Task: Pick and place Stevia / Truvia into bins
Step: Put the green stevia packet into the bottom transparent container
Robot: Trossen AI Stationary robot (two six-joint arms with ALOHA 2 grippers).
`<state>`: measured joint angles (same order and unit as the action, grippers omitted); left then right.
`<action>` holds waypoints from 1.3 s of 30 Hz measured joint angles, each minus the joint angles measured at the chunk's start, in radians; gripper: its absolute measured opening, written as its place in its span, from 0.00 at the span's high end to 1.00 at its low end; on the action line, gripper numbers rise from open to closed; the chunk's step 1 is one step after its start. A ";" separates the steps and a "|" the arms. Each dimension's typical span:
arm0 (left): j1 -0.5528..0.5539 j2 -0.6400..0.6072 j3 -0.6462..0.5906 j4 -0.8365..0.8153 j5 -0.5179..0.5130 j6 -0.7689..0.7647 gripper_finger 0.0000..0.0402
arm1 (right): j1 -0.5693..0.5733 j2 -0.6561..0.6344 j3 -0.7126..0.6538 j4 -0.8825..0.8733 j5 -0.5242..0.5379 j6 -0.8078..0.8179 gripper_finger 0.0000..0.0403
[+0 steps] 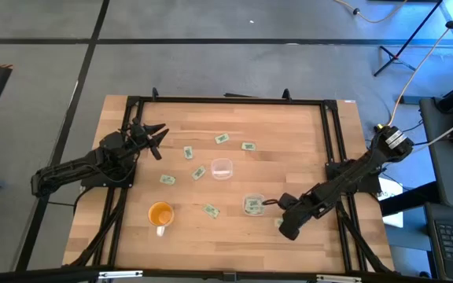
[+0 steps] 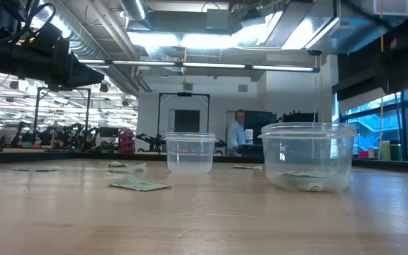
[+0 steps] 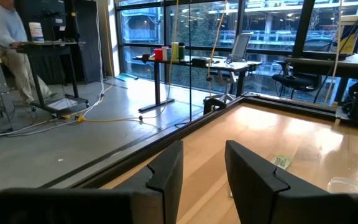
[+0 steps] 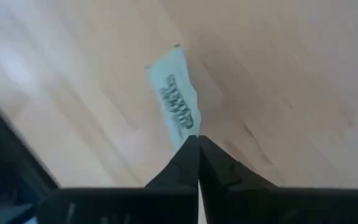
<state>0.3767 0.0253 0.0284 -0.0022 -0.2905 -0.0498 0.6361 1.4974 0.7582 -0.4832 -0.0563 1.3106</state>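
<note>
Right gripper [image 4: 197, 142] pinched tight on a packet [image 4: 178, 102] just right of the nearer bin. Left gripper [image 3: 202, 169] parted, holding nothing, far left.

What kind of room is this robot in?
Probably a big robot lab or workshop: a bare concrete floor, ceiling pipes and strip lights, and a person working at a standing desk.
</note>
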 joint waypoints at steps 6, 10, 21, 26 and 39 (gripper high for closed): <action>0.000 0.000 0.000 0.000 0.000 0.000 0.72 | -0.050 -0.148 0.031 -0.015 0.181 -0.224 1.00; 0.000 0.000 0.000 0.000 0.000 0.000 0.72 | -0.106 -0.217 0.081 -0.004 0.261 -0.394 1.00; 0.000 0.000 0.000 0.000 0.002 0.000 0.72 | -0.261 -0.151 0.128 0.046 0.187 -0.564 1.00; 0.000 0.001 0.000 0.000 0.003 0.002 0.72 | -0.275 -0.065 0.127 0.109 0.105 -0.586 1.00; 0.000 0.001 0.000 0.000 0.004 0.001 0.72 | -0.306 0.069 0.127 0.177 0.088 -0.615 1.00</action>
<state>0.3771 0.0261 0.0280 -0.0025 -0.2867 -0.0488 0.3300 1.5668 0.8852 -0.3066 0.0318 0.6955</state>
